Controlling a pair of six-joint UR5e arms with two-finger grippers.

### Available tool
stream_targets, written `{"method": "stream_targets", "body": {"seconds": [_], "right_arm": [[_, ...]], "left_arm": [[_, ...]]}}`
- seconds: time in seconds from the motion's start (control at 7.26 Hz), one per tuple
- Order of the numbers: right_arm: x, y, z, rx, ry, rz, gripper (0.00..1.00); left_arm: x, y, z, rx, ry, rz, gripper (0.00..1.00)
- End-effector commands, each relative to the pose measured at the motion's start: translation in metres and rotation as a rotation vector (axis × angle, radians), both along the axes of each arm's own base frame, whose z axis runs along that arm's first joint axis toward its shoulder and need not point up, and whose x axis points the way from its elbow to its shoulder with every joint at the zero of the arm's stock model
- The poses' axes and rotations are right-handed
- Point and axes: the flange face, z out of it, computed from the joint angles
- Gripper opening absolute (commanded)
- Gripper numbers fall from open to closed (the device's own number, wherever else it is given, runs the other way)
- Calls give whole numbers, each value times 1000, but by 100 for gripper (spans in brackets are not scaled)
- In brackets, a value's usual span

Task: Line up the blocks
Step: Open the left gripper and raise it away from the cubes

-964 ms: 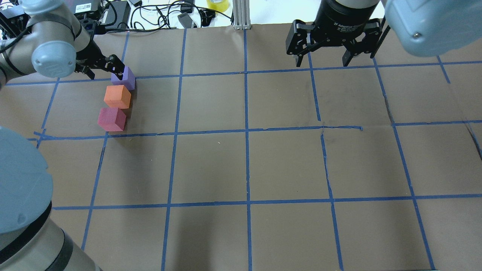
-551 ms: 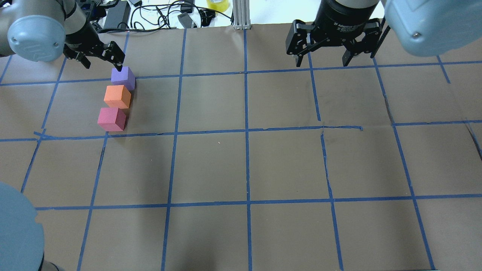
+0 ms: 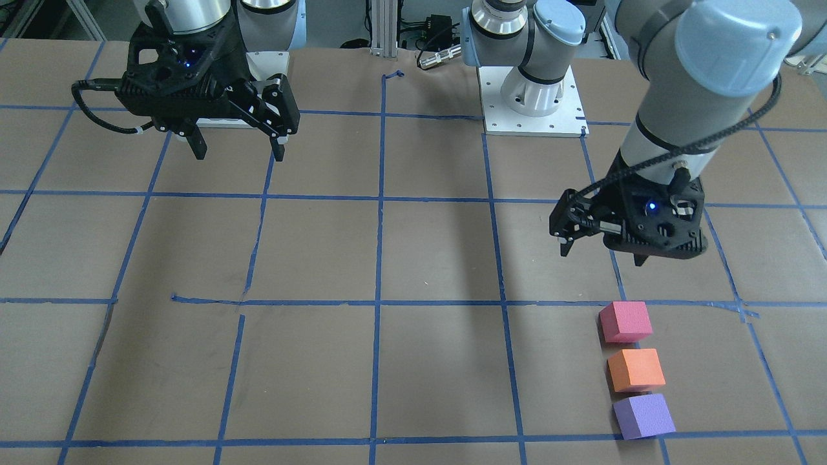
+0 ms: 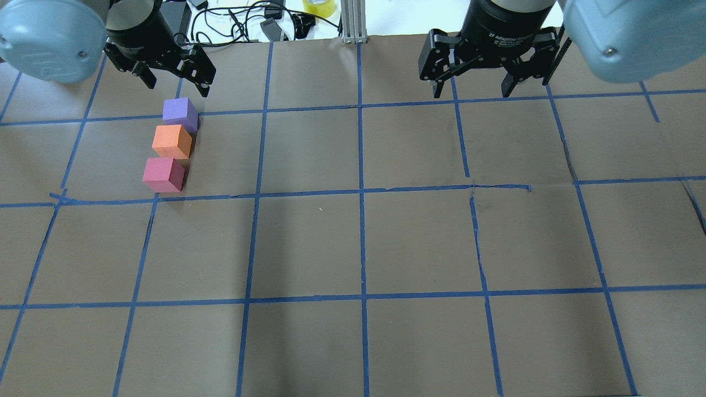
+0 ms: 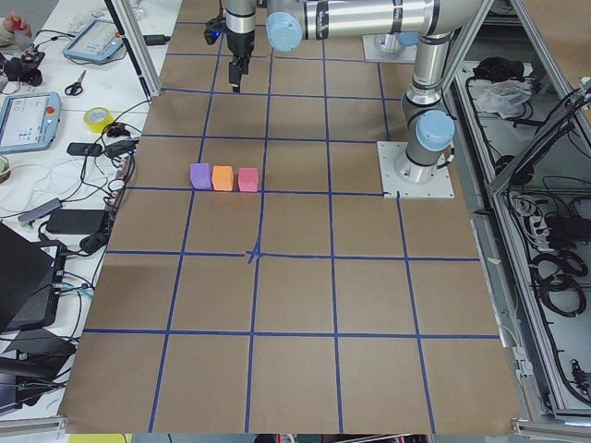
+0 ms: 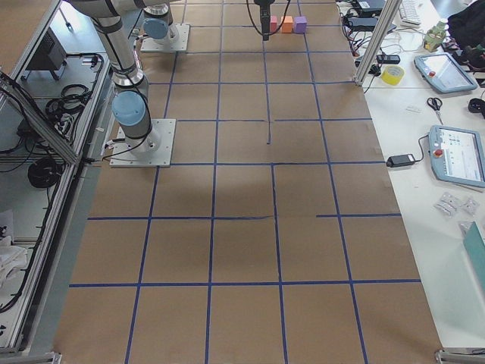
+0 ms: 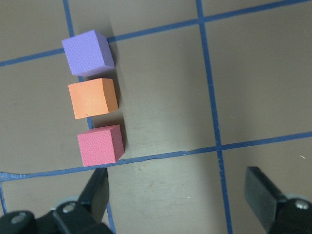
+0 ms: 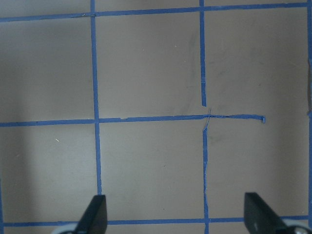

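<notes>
Three foam blocks lie in a close row on the brown table, at far left in the overhead view: purple (image 4: 180,113), orange (image 4: 172,141), pinkish-red (image 4: 163,175). They also show in the front view, purple (image 3: 643,416), orange (image 3: 636,369), pinkish-red (image 3: 625,321), and in the left wrist view, purple (image 7: 87,52), orange (image 7: 92,98), pinkish-red (image 7: 100,145). My left gripper (image 4: 177,87) is open and empty, raised above the table near the blocks (image 3: 602,255). My right gripper (image 4: 472,92) is open and empty over bare table at the far right (image 3: 240,154).
Blue tape lines divide the table into squares. Cables, power bricks and a yellow tape roll (image 4: 319,6) lie beyond the far edge, beside an aluminium post (image 4: 353,22). The arm bases (image 3: 533,97) stand on the robot's side.
My left gripper has drawn away from the purple block, rising and swinging a little right. The three blocks have not moved. The right arm has not moved.
</notes>
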Motion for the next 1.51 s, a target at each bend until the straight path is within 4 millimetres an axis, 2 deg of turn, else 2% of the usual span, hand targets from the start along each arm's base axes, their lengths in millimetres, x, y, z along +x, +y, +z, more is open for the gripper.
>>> {"method": "stream_targets", "body": {"seconds": [0.0, 0.28, 0.83, 1.38], "right_arm": [[0, 0, 0, 0, 0, 0, 100], [0, 0, 0, 0, -2, -2, 100], [0, 0, 0, 0, 0, 0, 100], [0, 0, 0, 0, 0, 1, 100]], "left_arm": [[-28, 37, 29, 4, 32, 29, 100], [-30, 63, 48, 27, 25, 24, 100], [-31, 77, 64, 4, 32, 25, 100], [-28, 75, 59, 16, 35, 32, 100]]}}
